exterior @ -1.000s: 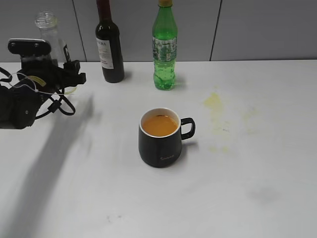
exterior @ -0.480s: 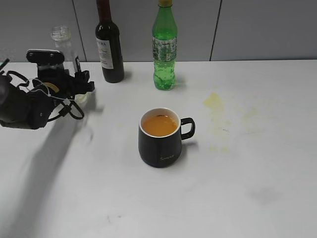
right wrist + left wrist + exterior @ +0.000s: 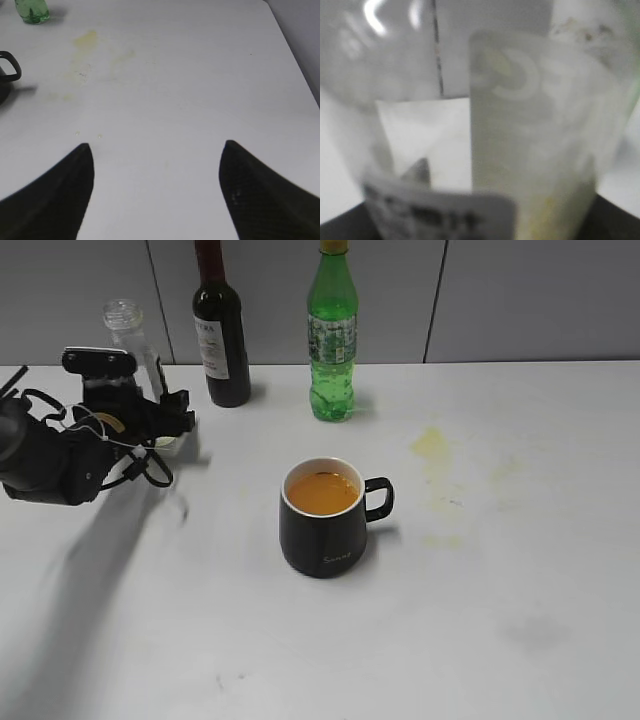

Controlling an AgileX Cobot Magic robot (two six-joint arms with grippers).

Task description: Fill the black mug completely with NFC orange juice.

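The black mug [image 3: 322, 530] stands mid-table, handle to the right, with opaque orange juice [image 3: 322, 493] close to its white rim. The slim clear juice bottle [image 3: 127, 325] stands upright at the far left, nearly empty and uncapped. My left gripper [image 3: 160, 420] is opening around its lower body. In the left wrist view the bottle [image 3: 535, 125] fills the frame, blurred, with its label at the bottom. My right gripper [image 3: 156, 150] is open and empty over bare table; it is out of the exterior view. The mug's handle [image 3: 10, 65] shows at the left edge of the right wrist view.
A dark wine bottle [image 3: 221, 335] and a green soda bottle [image 3: 332, 340] stand at the back near the wall. The soda bottle's base also shows in the right wrist view [image 3: 31, 11]. Yellowish spill stains [image 3: 432, 445] lie right of the mug.
My left arm carried the bottle down and a little to the right, then nearly stopped. The bottle stays upright. The mug has not moved.
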